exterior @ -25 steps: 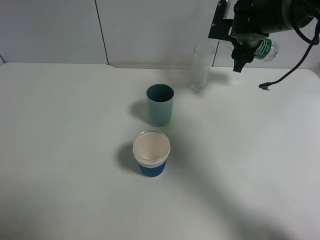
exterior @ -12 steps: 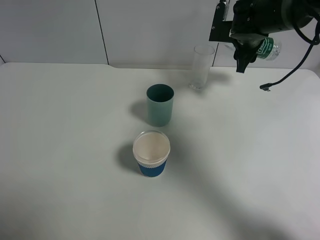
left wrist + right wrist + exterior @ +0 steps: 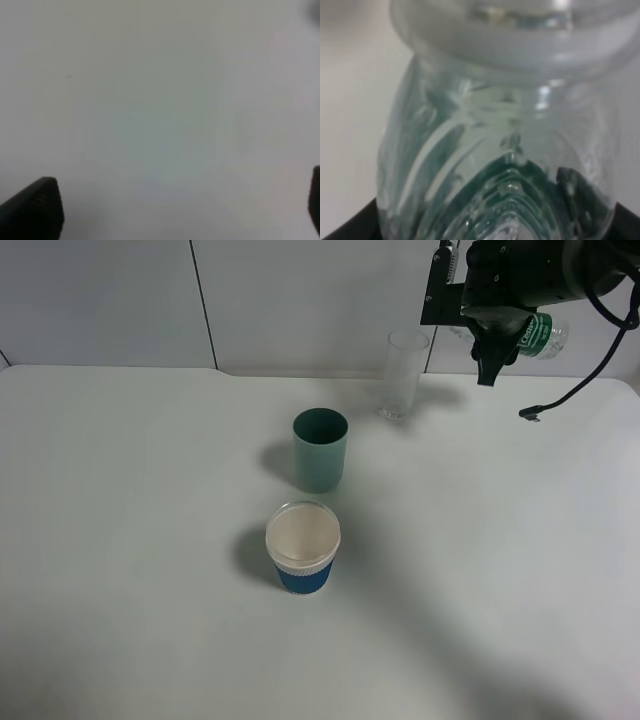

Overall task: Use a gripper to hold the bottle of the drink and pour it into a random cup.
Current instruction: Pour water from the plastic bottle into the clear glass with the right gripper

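Note:
My right gripper (image 3: pixel 503 344) hangs high at the back right, shut on the bottle (image 3: pixel 538 335), a small clear one with a dark green label. The bottle lies tilted almost on its side, up in the air to the right of the tall clear cup (image 3: pixel 403 375). The cup stands upright near the table's back edge. The right wrist view is filled with the bottle (image 3: pixel 495 150), its neck ring and ribbed shoulder showing, with black fingers (image 3: pixel 347 231) at its sides. In the left wrist view, my left gripper (image 3: pixel 175 205) is open over bare white table, nothing between its fingertips (image 3: pixel 35 207).
A teal-green cup (image 3: pixel 320 450) stands mid-table, and a blue paper cup (image 3: pixel 303 547) with a white rim stands in front of it. A black cable end (image 3: pixel 530 413) dangles below the right arm. The white table (image 3: pixel 150 540) ends at a wall behind.
The right gripper has shifted slightly right with the bottle, a little farther from the tall clear cup. The cups have not moved.

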Action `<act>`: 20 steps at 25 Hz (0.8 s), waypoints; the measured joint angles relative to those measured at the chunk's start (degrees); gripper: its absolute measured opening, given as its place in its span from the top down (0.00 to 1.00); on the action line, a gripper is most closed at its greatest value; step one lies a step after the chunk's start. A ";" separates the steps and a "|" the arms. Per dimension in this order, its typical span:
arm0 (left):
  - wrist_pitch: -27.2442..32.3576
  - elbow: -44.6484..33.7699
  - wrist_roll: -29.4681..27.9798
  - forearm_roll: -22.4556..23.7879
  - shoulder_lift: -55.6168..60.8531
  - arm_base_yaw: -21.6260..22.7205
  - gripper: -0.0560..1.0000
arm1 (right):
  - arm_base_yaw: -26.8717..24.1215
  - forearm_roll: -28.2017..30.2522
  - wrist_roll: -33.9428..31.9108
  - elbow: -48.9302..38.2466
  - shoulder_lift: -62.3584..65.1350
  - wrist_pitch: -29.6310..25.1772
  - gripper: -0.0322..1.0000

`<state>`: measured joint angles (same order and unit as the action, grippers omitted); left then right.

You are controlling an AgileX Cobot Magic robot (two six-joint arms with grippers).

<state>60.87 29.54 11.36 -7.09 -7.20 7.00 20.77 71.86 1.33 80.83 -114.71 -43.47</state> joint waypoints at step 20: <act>0.00 0.00 0.00 0.00 0.00 0.00 0.01 | 1.62 -0.36 3.27 1.13 0.00 -3.66 0.42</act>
<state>60.87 29.54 11.36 -7.09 -7.20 7.00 22.39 71.49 4.61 81.96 -114.71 -47.13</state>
